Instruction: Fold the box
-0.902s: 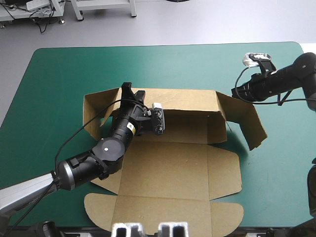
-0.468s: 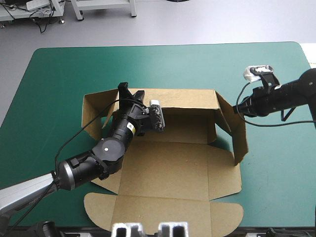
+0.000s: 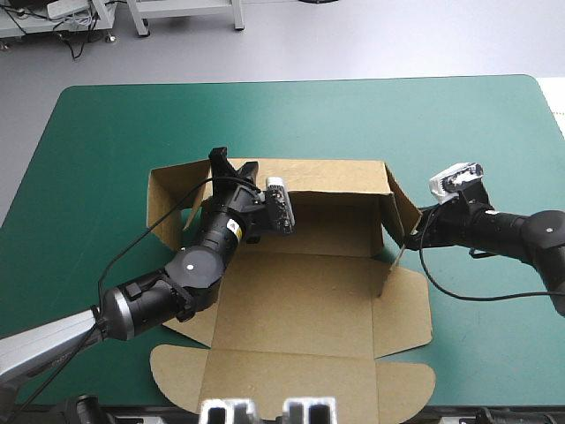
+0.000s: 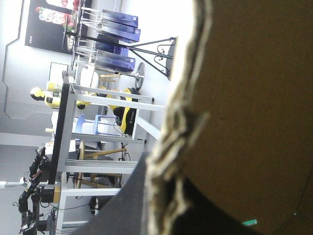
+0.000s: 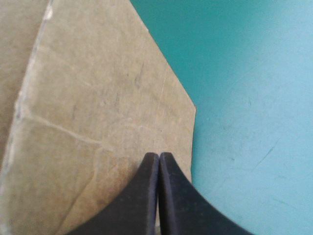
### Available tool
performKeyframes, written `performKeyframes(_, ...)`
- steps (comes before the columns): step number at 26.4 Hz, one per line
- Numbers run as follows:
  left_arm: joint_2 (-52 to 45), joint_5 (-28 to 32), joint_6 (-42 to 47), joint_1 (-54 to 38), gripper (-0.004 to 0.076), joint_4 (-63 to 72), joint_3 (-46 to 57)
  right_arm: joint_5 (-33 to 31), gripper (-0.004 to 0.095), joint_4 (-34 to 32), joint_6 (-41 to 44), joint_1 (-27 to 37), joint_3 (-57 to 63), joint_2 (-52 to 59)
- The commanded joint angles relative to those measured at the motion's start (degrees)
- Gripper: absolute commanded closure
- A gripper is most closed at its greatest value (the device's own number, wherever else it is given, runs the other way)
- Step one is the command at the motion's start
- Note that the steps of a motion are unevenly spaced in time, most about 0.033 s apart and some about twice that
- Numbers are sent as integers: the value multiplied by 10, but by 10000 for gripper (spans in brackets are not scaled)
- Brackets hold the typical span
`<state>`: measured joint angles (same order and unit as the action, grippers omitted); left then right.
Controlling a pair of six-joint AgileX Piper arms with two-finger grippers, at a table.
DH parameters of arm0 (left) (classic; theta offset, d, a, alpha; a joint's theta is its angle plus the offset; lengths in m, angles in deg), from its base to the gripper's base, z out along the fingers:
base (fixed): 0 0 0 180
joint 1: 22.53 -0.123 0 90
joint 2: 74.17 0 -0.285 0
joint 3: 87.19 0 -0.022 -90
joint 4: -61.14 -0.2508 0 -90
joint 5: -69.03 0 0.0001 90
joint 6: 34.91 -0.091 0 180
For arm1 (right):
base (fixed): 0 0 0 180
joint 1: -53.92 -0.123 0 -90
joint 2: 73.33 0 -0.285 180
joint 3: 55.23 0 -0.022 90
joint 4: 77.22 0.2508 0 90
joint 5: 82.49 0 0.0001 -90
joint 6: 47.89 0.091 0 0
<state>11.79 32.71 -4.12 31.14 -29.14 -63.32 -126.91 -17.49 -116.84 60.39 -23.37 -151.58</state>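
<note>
Raised since the earlier frames, the right flap of the box now stands almost upright instead of splaying toward the table's right edge. The right gripper has come down and inward with it. The left gripper has hardly shifted.

High view: the box lies at the table's middle. Its back wall is raised, its left flap still leans outward, and its base and rounded front panel lie flat toward the near edge. The left gripper sits astride the back wall's top edge. The right gripper's tip touches the right flap's outer face. One side wall thus appears nearly formed, while the left flap is judged still to be raised.

Left wrist view: brown board fills the right half close up, with the room beyond at left. Its frayed edge runs down between the black fingers, which lie close on either side and clamp it.

Right wrist view: the fingers meet in one pointed arch, closed on nothing. Their tip presses against the flap's creased brown face, with teal-green cover beside it.
</note>
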Motion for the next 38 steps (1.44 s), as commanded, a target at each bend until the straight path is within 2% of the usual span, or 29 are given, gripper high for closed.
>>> performKeyframes(1, -20, -11, 14, 5, 734, -26, -16, 16, 917, 88, -97, -1, 7, 7)
performKeyframes(4, -20, -10, -2, 5, 734, -26, -16, 16, 892, 81, -97, -1, 7, 6)
performKeyframes(11, 17, -32, -79, 4, 734, -36, -16, -7, 622, 23, -97, -1, 7, 6)
performKeyframes(14, 38, -52, -79, 4, 734, -43, -16, -22, 566, 8, -97, -1, 8, 6)
performKeyframes(24, 59, -63, -69, 4, 734, -63, -16, -44, 556, -9, -128, -1, 9, 5)
performKeyframes(29, 59, -64, -17, 4, 734, -78, -16, -13, 439, 45, -162, -1, 9, -5)
performKeyframes(31, 59, -64, 1, 4, 734, -85, -16, -18, 428, 64, -187, -9, 9, -17)
performKeyframes(35, 59, -64, 4, 4, 734, -85, -16, 31, 427, 109, -218, -95, 9, -59)
performKeyframes(38, 59, -63, 4, 4, 734, -85, -16, 80, 427, 130, -218, -121, 9, -60)
